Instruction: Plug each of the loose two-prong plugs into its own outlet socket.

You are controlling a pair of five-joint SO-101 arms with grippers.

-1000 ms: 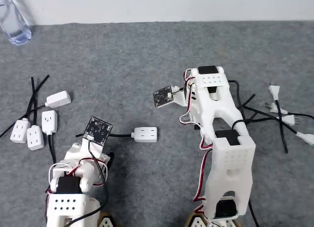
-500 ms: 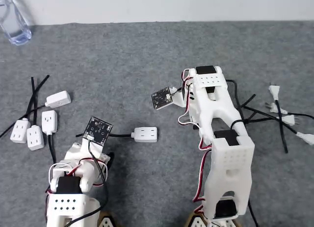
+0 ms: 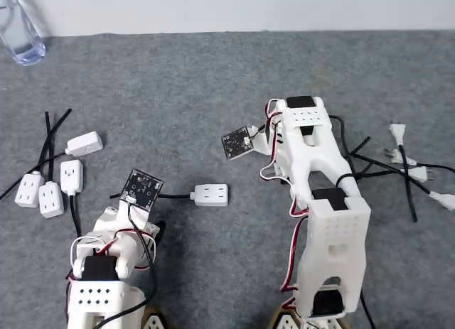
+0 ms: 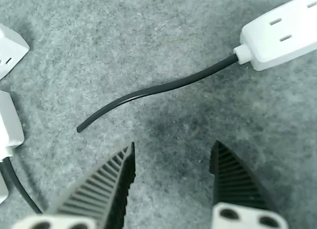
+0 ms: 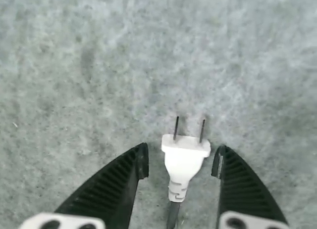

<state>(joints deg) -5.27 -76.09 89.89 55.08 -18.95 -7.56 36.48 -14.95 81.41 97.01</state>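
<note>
— Where the right claw (image 5: pixel 180 157) hangs over the mat (image 5: pixel 74 51), what lies under it?
— A plug (image 5: pixel 184 162): smooth white plastic with a flat body and two thin metal prongs pointing away from the claw. It lies between the black ribbed fingers (image 5: pixel 119 177), which stand wide apart with a gap on each side. The mat is grey and fuzzy, like felt.
— And the left claw (image 4: pixel 173 152)?
— Also wide open, gripping nothing, over the same mat. Ahead of it curves a glossy black cord (image 4: pixel 163 88), one end loose, the other joined to a white oblong socket (image 4: pixel 282 31) with two pairs of slots.
— Anything around them?
— From above, more sockets (image 3: pixel 71 175) lie to the left claw's left. More plugs (image 3: pixel 397 133) on tangled black cords lie to the right claw's right. A clear bottle (image 3: pixel 20 30) stands far off.
</note>
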